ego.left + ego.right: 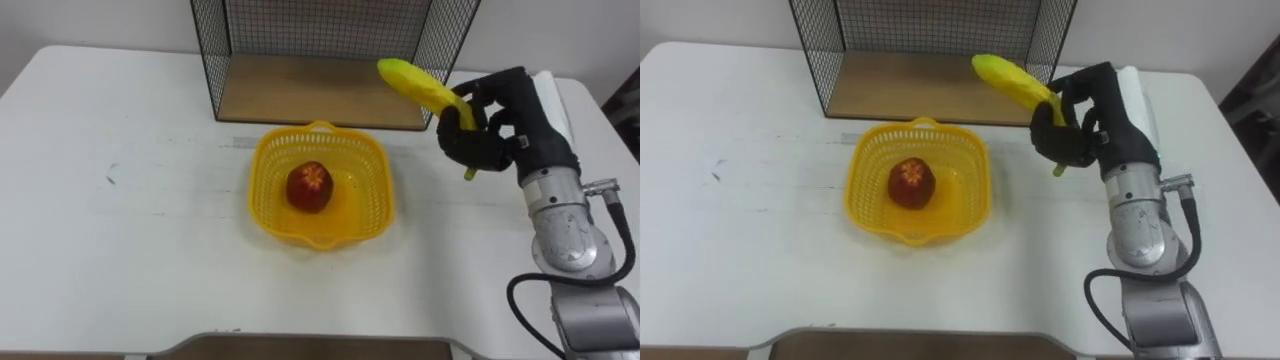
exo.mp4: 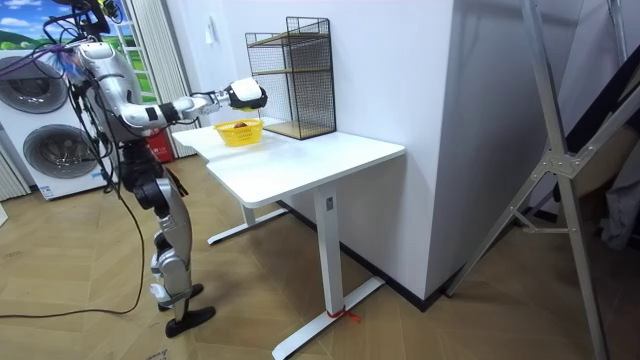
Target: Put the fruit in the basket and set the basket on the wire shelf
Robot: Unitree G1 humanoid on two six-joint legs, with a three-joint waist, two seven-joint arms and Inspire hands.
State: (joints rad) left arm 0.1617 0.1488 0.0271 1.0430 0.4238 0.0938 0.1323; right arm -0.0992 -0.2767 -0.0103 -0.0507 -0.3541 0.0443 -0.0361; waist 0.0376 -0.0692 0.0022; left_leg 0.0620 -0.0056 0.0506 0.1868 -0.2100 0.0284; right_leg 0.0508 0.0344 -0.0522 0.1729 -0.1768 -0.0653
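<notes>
A yellow plastic basket (image 1: 372,165) (image 1: 978,155) (image 2: 239,132) sits on the white table, just in front of the wire shelf. A red apple (image 1: 310,187) (image 1: 911,184) lies inside it. My right hand (image 1: 490,130) (image 1: 1085,125) (image 2: 245,96) hovers above the table to the right of the basket, fingers curled round a yellow banana (image 1: 420,87) (image 1: 1012,79). The banana points up and to the left, its tip near the shelf's front right corner. The wire shelf (image 1: 320,90) (image 1: 930,85) (image 2: 295,75) has a wooden base board and black mesh walls.
The white table (image 1: 120,220) (image 1: 740,250) (image 2: 310,160) has bare room to the left of and in front of the basket. In the room view, the robot stands at the table's long front side, right arm stretched out, with washing machines (image 2: 45,130) behind it.
</notes>
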